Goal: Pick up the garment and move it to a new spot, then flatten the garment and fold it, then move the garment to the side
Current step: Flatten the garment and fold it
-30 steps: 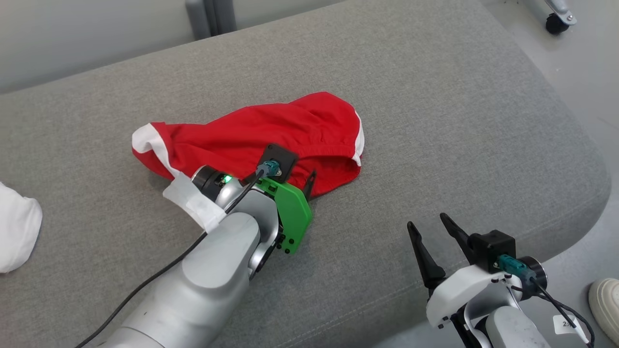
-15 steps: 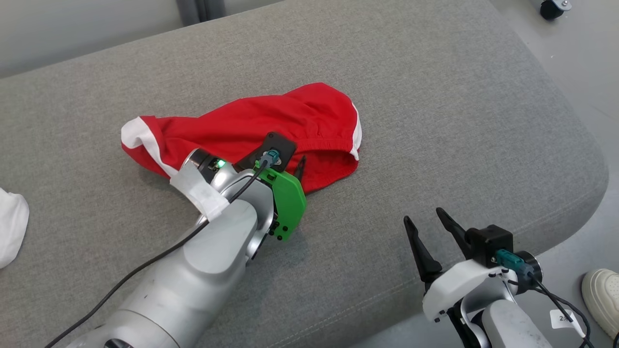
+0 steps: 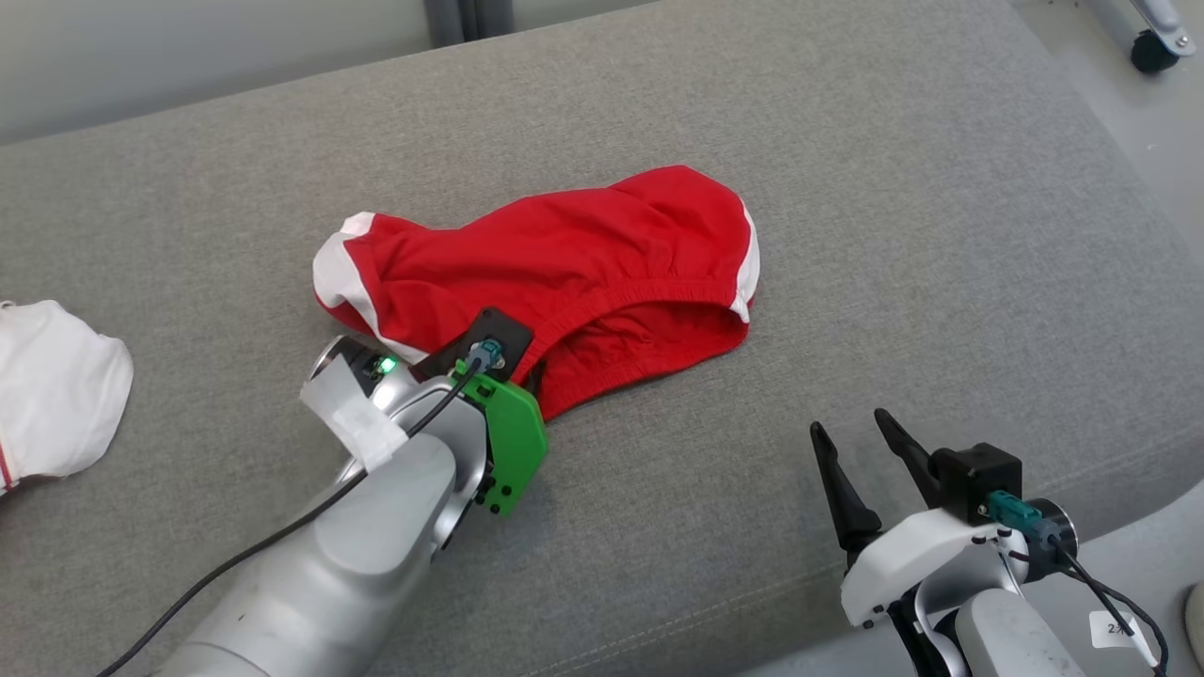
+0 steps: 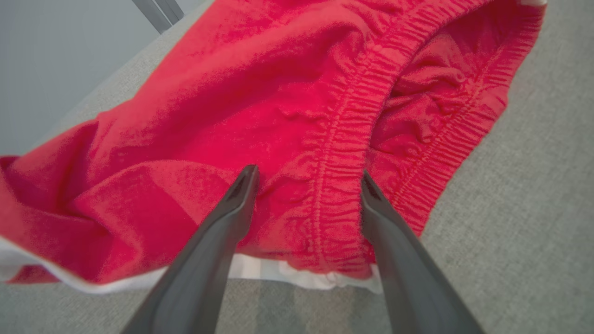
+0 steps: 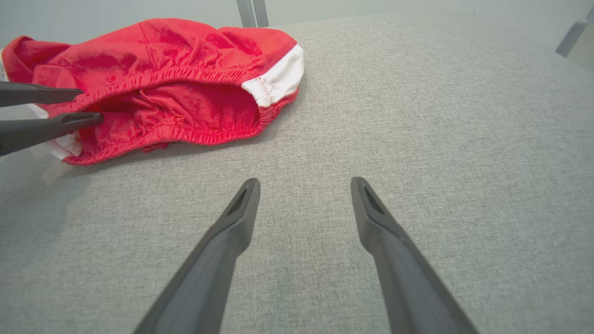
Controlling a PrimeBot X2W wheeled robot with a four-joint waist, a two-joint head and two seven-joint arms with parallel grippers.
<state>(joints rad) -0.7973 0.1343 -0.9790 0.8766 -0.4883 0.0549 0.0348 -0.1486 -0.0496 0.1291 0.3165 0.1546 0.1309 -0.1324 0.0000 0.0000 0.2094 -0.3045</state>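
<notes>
Cloth (image 3: 56,385), white, lies far left on the cushion (image 3: 894,188), well apart from the red garment (image 3: 564,273) at its middle, whose waistband (image 4: 343,153) the left gripper (image 4: 308,178) straddles with fingers (image 4: 232,208) spread, arm low; the right gripper (image 3: 851,428), also spread, hovers over bare cushion nearby.

Soft matt red knit-cloth garment (image 3: 564,254) with ribbed elastic hem, on coarse grey woven upholstery (image 3: 847,141). Smooth matt dark plastic tool fingers (image 4: 218,232).

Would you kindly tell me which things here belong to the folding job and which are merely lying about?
Job: red garment; left gripper, open at its waistband; right gripper, open; grey cushion.
Lying about: white cloth; caster wheel.
</notes>
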